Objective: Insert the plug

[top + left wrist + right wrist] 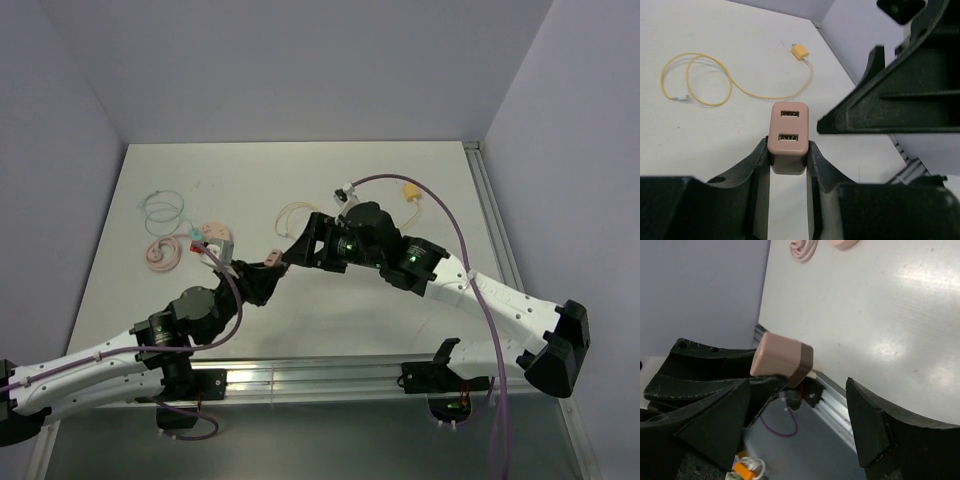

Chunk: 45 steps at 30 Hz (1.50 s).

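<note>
A pink charger block (788, 135) with two USB sockets on its face is clamped between the fingers of my left gripper (788, 147), held above the table. In the top view the block (272, 258) sits between the two arms' tips. My right gripper (799, 385) stands open, its fingers (867, 420) wide apart, still short of the block (782, 360) and not touching it. A yellow cable (730, 82) with a yellow plug (800, 51) lies loose on the table beyond, and the plug (410, 190) is at the far right in the top view.
A coiled pink cable (160, 254), a pink adapter (215, 235) and a green cable (163, 207) lie at the table's left. The right gripper's black finger (890, 100) looms close on the right of the left wrist view. A metal rail (320, 375) runs along the near edge.
</note>
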{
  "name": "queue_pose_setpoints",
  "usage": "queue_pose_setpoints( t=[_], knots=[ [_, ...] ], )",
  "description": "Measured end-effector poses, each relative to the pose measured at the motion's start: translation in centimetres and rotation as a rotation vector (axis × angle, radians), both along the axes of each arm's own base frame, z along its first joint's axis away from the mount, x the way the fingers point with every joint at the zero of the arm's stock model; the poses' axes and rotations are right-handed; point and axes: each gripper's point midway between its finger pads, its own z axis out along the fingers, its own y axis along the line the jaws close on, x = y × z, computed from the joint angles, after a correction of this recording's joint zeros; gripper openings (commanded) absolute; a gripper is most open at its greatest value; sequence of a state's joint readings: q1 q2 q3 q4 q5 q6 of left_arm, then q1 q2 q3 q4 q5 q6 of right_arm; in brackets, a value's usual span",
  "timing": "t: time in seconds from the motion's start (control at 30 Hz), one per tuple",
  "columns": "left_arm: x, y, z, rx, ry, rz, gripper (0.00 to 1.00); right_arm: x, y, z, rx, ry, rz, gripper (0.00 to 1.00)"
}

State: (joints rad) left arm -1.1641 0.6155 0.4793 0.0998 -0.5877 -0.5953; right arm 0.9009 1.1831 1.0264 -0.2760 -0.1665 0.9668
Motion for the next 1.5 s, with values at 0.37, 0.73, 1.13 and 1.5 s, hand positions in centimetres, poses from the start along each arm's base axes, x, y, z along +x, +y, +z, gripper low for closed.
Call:
queue_pose_setpoints(
  t=[0.37,0.73,1.13,1.5],
  knots=[
    [-3.9,-1.9,-0.3,0.088,-0.01,-0.276,0.0,-0.4,-4.8,-0.5,-0.27,-0.162,0.038,0.87],
    [-4.7,-4.1,1.7,0.241,-0.049,-0.412,0.0,-2.8,-5.5,1.9,-0.255,-0.162,0.144,0.76],
    [-5.9,-6.0,1.2,0.376,-0.069,-0.564,0.0,-4.3,-5.1,2.3,-0.269,-0.11,0.239,0.73],
    [-5.9,-6.9,0.6,0.458,-0.074,-0.621,0.0,-4.9,-4.3,1.3,-0.293,-0.053,0.295,0.71]
  ],
)
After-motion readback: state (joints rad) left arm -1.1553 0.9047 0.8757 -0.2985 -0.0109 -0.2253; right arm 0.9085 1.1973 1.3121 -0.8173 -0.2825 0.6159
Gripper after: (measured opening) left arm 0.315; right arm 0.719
